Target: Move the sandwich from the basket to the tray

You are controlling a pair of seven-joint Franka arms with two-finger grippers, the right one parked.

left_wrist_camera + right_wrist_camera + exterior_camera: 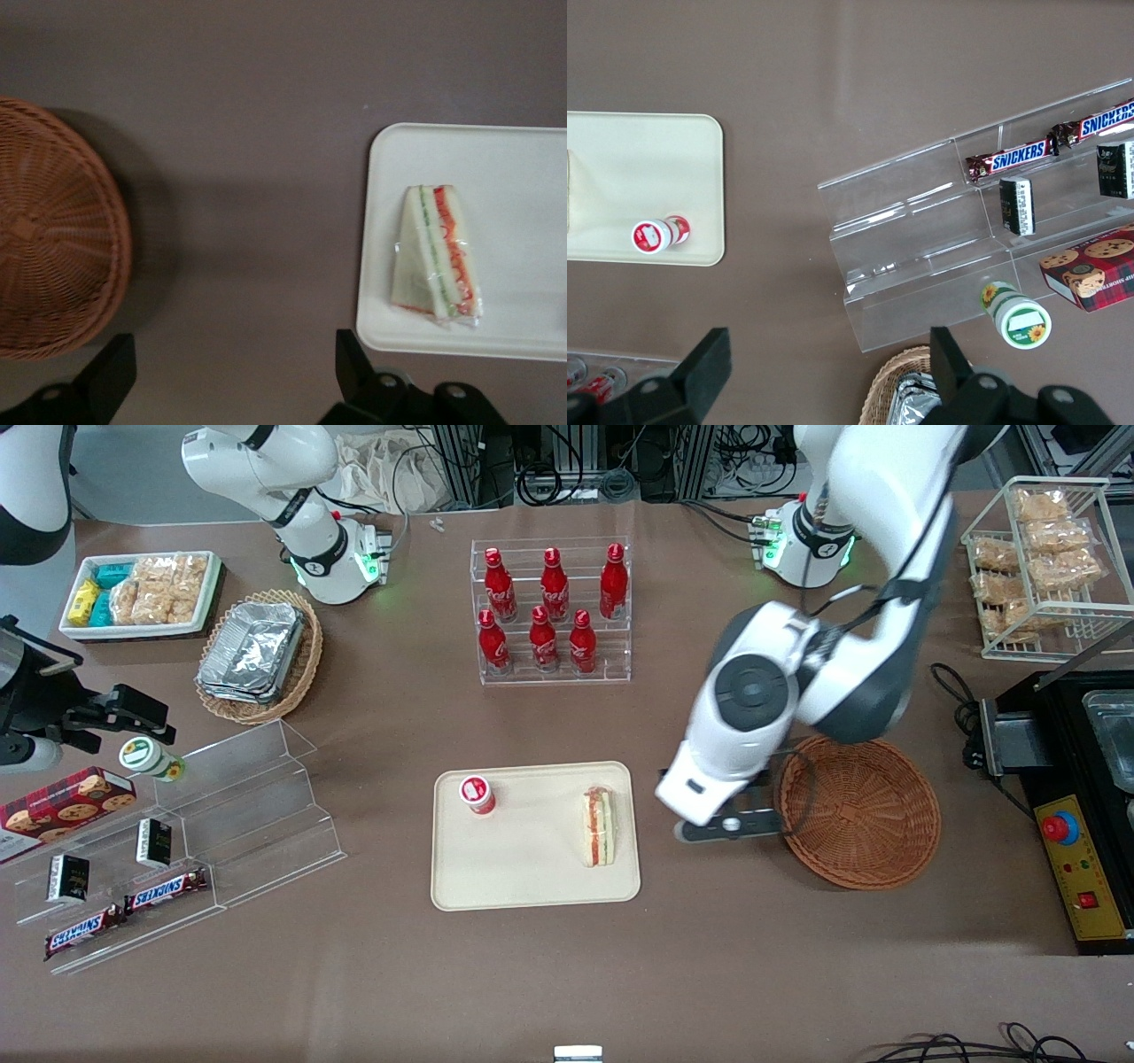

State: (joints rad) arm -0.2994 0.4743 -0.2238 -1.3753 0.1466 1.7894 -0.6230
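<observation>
Claw [230, 376] agape over bare table between basket [858, 811] and tray [532, 886].

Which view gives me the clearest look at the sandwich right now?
The left wrist view: the sandwich lies flat on the tray, filling layers plainly visible, with the open tool hovering over the bare table between tray and basket. The front view shows it smaller. The right wrist view catches only its edge.

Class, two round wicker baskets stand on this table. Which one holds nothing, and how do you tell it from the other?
The reddish-brown basket beside the open end effector, toward the working arm's end, holds nothing. The lighter tan basket carries silver foil trays.
</observation>
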